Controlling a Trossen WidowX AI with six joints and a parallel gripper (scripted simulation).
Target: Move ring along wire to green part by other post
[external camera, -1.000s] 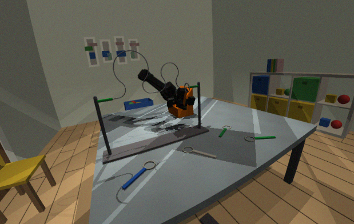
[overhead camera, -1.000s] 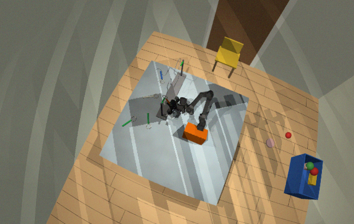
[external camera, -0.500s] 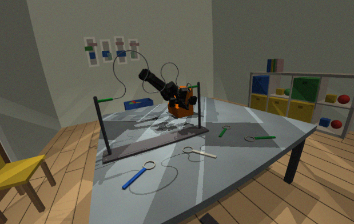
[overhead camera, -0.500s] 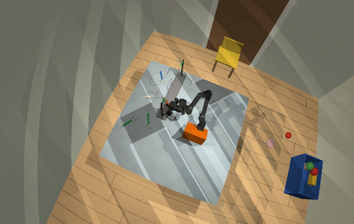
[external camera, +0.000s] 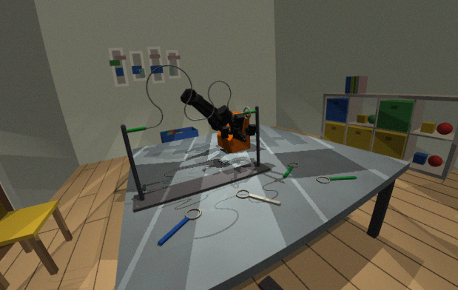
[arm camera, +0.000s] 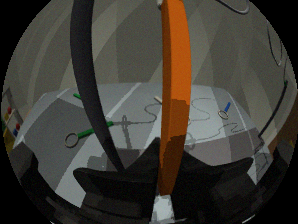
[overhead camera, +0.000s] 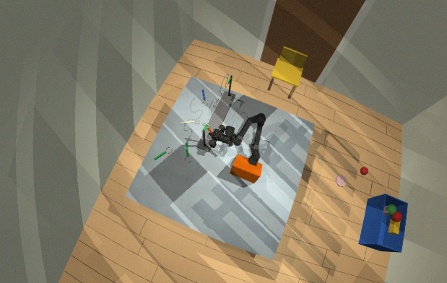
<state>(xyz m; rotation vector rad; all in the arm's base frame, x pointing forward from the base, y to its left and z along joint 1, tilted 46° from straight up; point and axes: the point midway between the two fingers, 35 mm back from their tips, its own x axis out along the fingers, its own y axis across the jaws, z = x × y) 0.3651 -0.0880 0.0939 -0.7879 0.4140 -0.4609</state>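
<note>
The ring (external camera: 246,110) hangs on the green part of the wire (external camera: 251,112) (overhead camera: 206,127) next to the right-hand post (external camera: 257,140) (arm camera: 89,76). Its orange handle (arm camera: 174,90) (external camera: 244,119) (overhead camera: 210,130) points down from it, nearly upright. My gripper (arm camera: 160,141) (external camera: 240,127) (overhead camera: 213,135) is shut on the lower end of the handle, close beside this post. The thin grey wire (external camera: 163,74) loops away to the other post (external camera: 132,163) (overhead camera: 230,90) with its own green part (external camera: 136,129) (overhead camera: 229,81).
The posts stand on a dark base board (external camera: 178,190). Several loose rings lie on the table: a blue-handled one (external camera: 172,231), a white one (external camera: 263,198) and two green ones (external camera: 288,171) (external camera: 341,177). My arm's orange base (overhead camera: 247,168) stands behind the board.
</note>
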